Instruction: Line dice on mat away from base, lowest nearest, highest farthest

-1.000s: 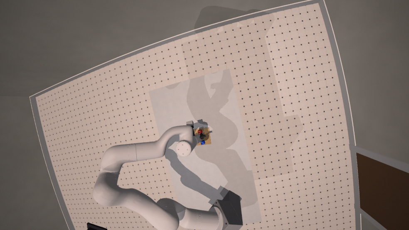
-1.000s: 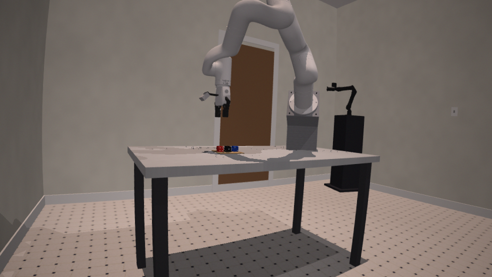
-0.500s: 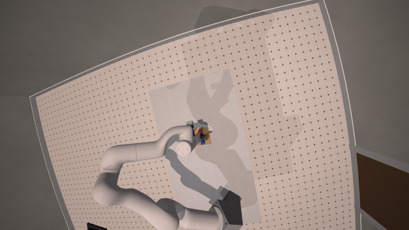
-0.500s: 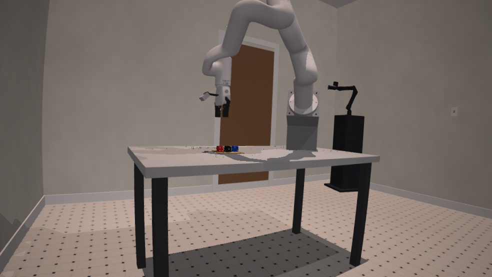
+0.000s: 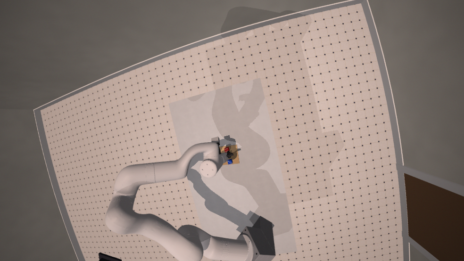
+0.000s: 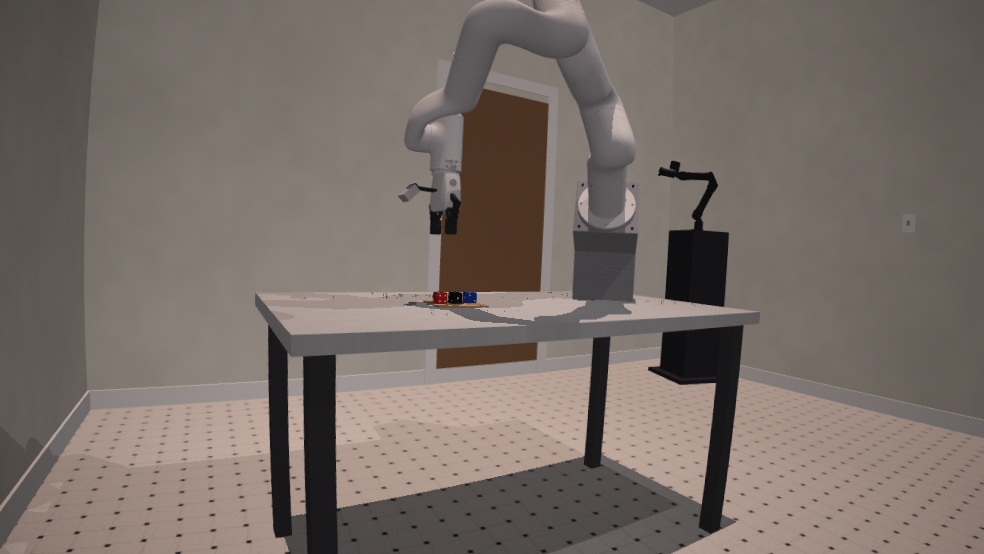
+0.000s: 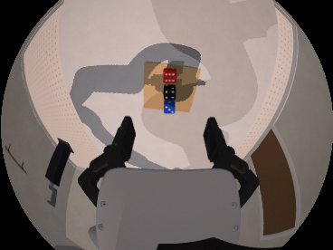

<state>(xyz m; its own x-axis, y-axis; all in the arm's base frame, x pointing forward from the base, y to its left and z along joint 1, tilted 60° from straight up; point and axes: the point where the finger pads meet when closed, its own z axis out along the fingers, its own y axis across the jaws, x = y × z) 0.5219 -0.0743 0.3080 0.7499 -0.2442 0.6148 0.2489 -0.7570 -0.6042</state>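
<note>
With the red die [image 5: 226,149] [image 6: 440,297] [image 7: 169,75] farthest in the line below my wide-open, empty hand [image 6: 443,232] [image 7: 169,125], placing looks finished; I'd just keep clear.

No lettering is readable. In the wrist view, the upper face of the red die [image 5: 226,149] [image 6: 440,297] [image 7: 169,75] bears six white pips; the blue die [image 5: 229,161] [image 6: 469,297] [image 7: 169,108] shows three, set diagonally. The pips on the black die [image 6: 455,297] [image 7: 169,92] are too small to count surely. Faint marks on the arm [image 5: 165,171] [image 6: 475,61] are illegible.

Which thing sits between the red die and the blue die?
The black die, between red and blue, in the wrist and exterior views.
</note>
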